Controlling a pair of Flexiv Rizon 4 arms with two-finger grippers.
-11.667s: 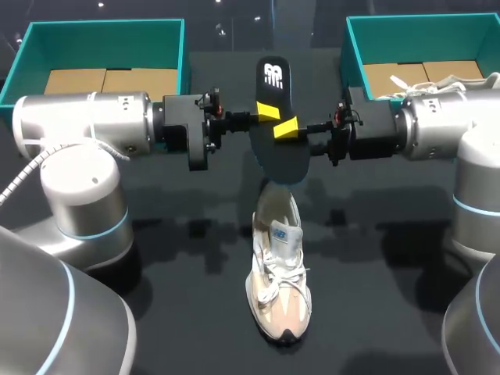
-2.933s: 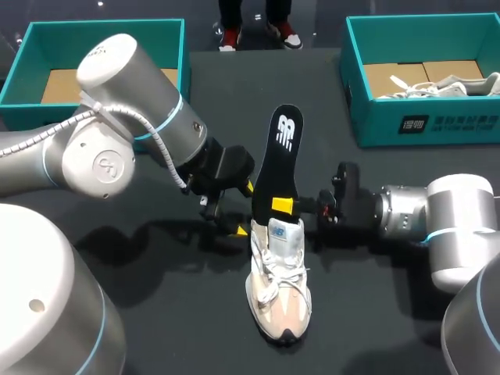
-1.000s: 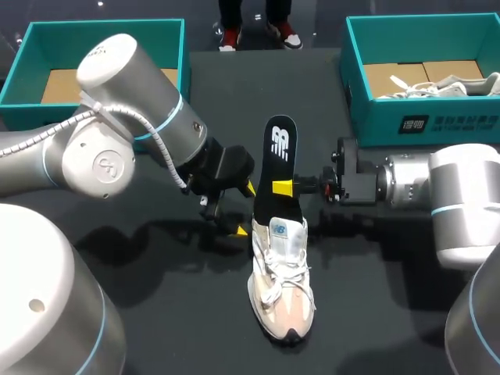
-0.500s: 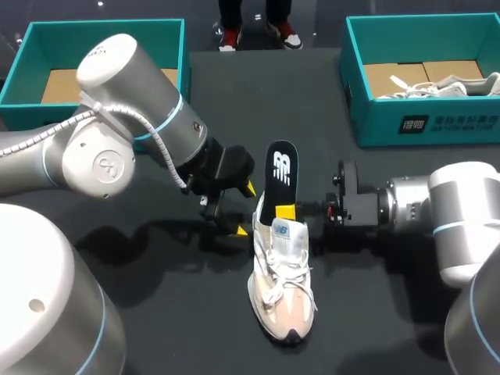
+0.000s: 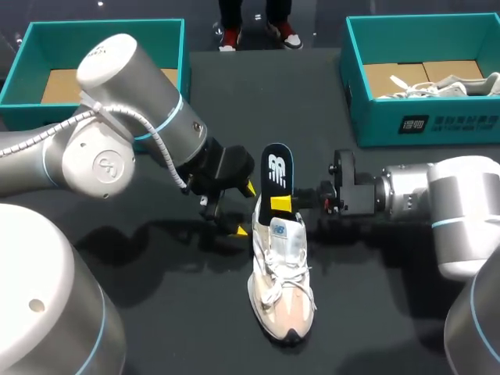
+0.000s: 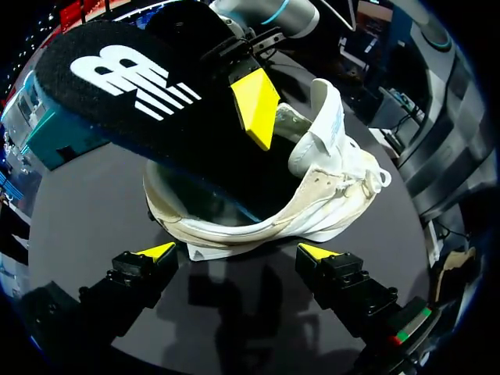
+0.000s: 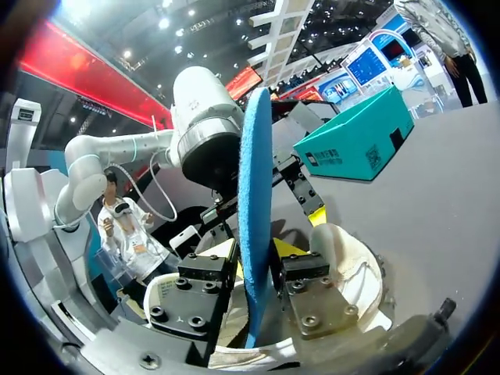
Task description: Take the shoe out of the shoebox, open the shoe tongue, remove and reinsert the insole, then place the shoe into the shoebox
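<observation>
Gripping insole (image 5: 275, 176) by both faces, right jaws hold it steep, toe end down inside shoe (image 5: 283, 277) collar; angle suits sliding it back in. Left jaws wide open, empty, just beside shoe heel, not touching, likely ready to brace. Shoe sits upright on tabletop (image 5: 375, 312).

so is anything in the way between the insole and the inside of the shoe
Nothing visible. The right pincer holds the insole with its lower end inside the shoe opening. The tongue lies forward, and the open left pincer sits by the heel, clear of the opening.
</observation>
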